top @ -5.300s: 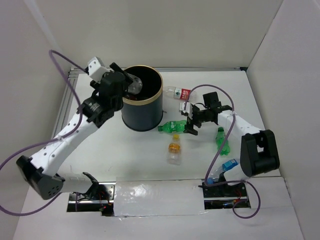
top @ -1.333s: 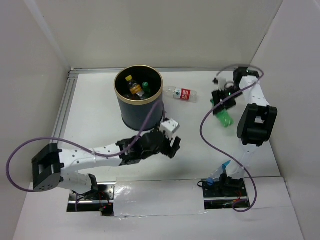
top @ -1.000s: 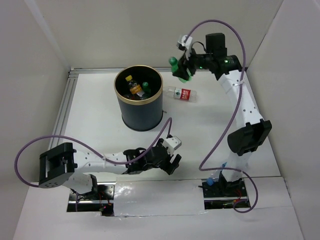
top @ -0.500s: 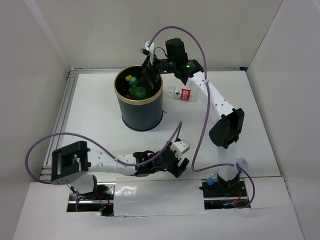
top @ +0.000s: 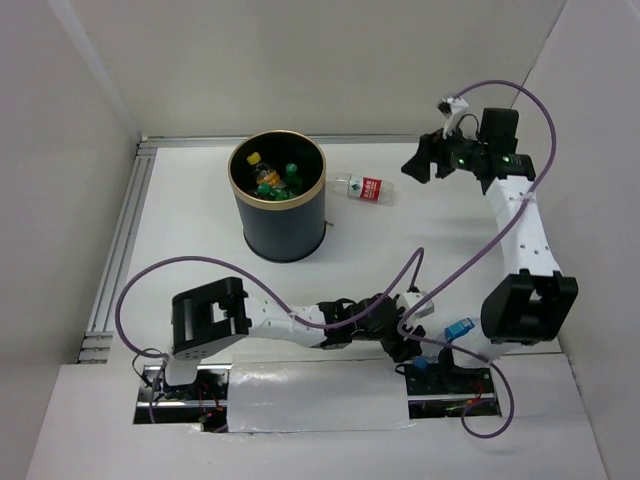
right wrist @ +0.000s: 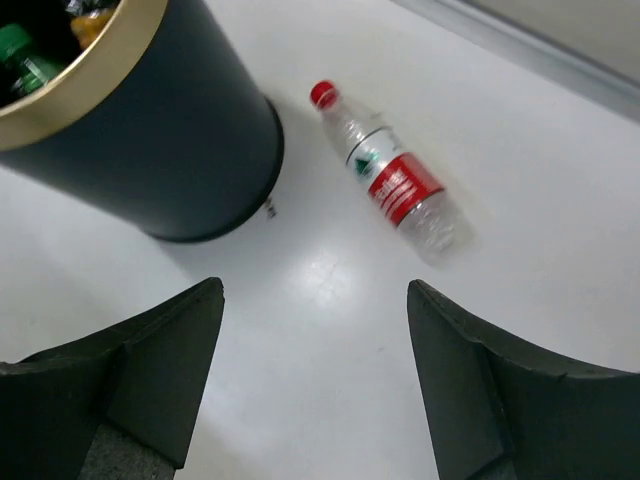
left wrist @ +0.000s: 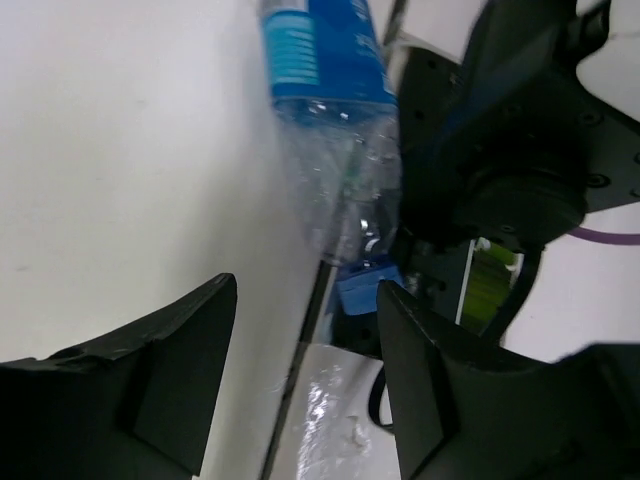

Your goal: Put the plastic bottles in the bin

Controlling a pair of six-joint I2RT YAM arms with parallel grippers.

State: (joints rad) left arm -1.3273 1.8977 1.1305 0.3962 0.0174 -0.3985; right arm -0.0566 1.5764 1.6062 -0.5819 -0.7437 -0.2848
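The bin (top: 285,228) stands at the back left with green and yellow-capped plastic bottles (top: 272,180) inside. A clear bottle with a red-and-white label (top: 365,188) lies just right of it, and shows in the right wrist view too (right wrist: 392,182), beside the bin (right wrist: 150,170). My right gripper (top: 416,165) hovers open and empty right of that bottle (right wrist: 315,290). A blue-labelled clear bottle (top: 459,329) lies by the right arm's base. My left gripper (top: 401,340) is open just short of it (left wrist: 305,290); the bottle (left wrist: 330,120) points its blue cap towards the jaws.
The right arm's black base and motor housing (left wrist: 500,150) stand right against the blue-labelled bottle. The table's near edge and a foil-taped strip (top: 320,395) run below the left gripper. White walls enclose the table on three sides.
The right gripper let a green bottle go into the bin and swung back right, empty. The left arm stretched farther right along the near edge, towards the blue-labelled bottle.
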